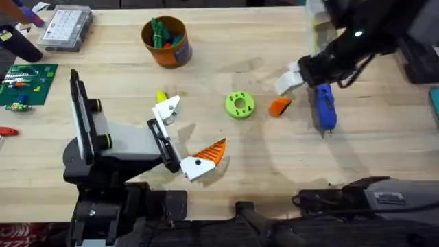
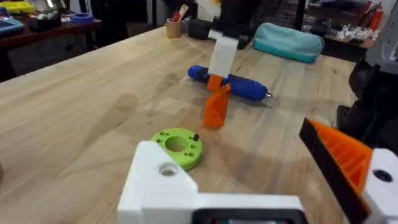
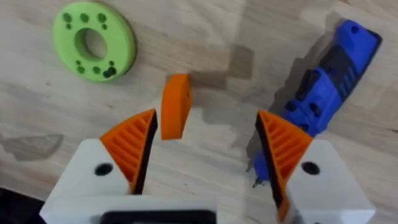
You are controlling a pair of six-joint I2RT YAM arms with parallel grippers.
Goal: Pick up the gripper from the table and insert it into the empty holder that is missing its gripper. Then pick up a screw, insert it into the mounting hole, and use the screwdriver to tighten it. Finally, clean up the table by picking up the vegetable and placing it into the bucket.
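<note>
The loose orange gripper (image 3: 175,106) lies on the pale wooden table (image 1: 274,158) between the green ring (image 1: 239,105) and the blue screwdriver (image 1: 324,106), just ahead of the right gripper (image 3: 205,146), whose jaws are spread, while the left gripper (image 1: 186,136) also stands spread.

You are looking at a robotics workshop or lab. On the pale wooden table (image 1: 226,41) a clear parts box (image 1: 65,27) sits at eleven o'clock, and a green circuit board (image 1: 26,84) lies at nine o'clock. Beyond the table, the left wrist view shows you cluttered benches (image 2: 43,25), and at its far end a teal pouch (image 2: 287,41) and a cup of tools (image 2: 175,26).
</note>
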